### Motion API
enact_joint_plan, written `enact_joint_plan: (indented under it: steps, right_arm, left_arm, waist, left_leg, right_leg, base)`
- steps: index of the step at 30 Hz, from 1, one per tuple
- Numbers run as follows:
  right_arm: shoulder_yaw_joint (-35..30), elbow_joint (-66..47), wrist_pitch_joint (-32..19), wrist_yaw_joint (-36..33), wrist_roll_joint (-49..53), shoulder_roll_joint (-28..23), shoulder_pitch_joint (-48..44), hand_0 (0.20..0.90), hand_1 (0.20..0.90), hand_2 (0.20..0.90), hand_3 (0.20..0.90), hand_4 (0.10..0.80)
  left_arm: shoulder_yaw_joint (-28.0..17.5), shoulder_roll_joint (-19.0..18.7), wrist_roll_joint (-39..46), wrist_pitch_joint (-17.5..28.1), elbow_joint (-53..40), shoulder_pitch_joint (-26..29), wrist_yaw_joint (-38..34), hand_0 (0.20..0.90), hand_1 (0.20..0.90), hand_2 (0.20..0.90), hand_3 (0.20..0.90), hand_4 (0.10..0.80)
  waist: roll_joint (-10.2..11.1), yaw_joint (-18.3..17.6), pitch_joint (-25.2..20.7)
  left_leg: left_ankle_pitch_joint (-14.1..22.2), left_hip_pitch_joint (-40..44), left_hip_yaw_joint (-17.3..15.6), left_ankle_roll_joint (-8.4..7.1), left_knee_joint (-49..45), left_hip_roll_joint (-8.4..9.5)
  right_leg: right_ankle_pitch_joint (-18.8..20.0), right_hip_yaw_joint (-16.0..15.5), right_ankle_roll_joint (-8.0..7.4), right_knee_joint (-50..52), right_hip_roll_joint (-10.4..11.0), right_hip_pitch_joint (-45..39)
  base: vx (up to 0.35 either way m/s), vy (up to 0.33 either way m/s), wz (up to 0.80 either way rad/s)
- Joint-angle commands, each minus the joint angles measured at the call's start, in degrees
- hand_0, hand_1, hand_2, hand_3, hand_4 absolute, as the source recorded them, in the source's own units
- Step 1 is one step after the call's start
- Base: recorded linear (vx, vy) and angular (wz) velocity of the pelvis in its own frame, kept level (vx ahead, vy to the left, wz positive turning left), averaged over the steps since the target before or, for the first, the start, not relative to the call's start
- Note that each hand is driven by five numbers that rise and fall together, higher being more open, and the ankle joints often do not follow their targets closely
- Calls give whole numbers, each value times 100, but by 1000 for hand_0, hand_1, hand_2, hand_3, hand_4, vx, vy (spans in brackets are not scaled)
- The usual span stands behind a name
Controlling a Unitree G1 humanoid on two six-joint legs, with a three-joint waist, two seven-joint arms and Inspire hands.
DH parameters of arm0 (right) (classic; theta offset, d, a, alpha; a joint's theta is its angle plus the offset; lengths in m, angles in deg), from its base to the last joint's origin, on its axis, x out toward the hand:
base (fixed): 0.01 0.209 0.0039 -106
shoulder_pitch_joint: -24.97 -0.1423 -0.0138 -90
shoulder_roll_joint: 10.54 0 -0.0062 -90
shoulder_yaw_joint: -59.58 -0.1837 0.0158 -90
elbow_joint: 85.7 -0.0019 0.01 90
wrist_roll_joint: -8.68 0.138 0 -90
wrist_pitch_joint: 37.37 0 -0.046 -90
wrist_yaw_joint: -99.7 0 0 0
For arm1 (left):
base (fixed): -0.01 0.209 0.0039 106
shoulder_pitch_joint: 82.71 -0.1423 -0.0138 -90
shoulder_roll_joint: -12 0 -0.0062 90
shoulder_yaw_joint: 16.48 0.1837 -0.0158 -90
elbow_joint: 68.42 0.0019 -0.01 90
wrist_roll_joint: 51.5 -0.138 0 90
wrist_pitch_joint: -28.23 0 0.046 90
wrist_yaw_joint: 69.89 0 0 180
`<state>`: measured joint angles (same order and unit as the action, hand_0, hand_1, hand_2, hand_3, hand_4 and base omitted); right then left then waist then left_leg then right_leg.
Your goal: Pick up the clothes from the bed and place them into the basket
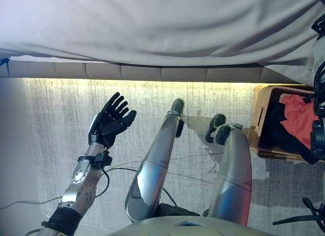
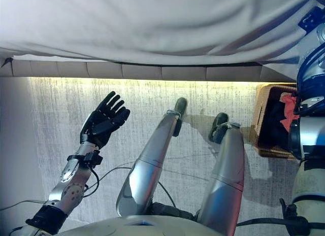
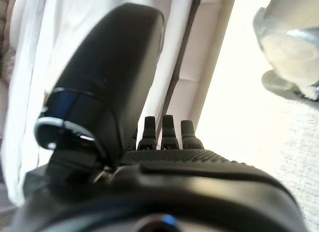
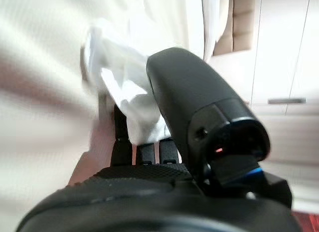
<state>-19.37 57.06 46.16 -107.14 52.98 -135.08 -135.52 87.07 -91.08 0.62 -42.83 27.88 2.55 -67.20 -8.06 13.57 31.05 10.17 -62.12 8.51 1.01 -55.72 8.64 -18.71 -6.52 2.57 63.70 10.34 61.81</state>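
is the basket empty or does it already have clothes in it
Not empty: the wicker basket on the floor already holds a red garment and something dark beside it.

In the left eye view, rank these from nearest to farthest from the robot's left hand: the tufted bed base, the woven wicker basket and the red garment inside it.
From the open left hand:
1. Tufted beige bed base, just beyond the hand, under the grey sheet.
2. Woven wicker basket, on the floor far across on the robot's right.
3. Red garment, inside the basket, toward its farther side.

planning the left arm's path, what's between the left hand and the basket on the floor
Only bare pale floor lies between the open left hand and the wicker basket, apart from the robot's own legs; the left eye view shows this.
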Motion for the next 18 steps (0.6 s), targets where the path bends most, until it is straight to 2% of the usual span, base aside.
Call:
enact_joint_plan:
  steps: [1,8,18]
  right_arm:
    - [328,-550,-690,103,-195,-392,-804,300,300,300,200,100]
    - [453,-272,-652,267,-17,-448,-783,300,300,300,200,100]
    - [377,-60,-566,452,11,-560,-652,300,300,300,200,100]
  left_arm:
    - [-351,-307,42,522,-413,-185,143,900,900,900,900,800]
    - [-312,-307,82,602,-379,-135,171,900,900,900,900,800]
    - [-198,-299,42,554,-333,-66,66,900,900,900,900,800]
  waist:
    - [-97,144,-125]
    - [-49,95,-125]
    - [65,-36,-125]
  left_leg:
    - [576,543,-319,273,100,-73]
    - [613,841,-348,291,233,-134]
    - [562,1658,-438,233,671,-252]
  right_leg:
    - [-158,-506,210,-309,-388,-680]
    - [-133,-510,235,-489,-390,-949]
    - [-31,-499,240,-996,-351,-1734]
  base:
    - [-14,15,5]
    - [-13,25,-2]
    - [3,45,-8]
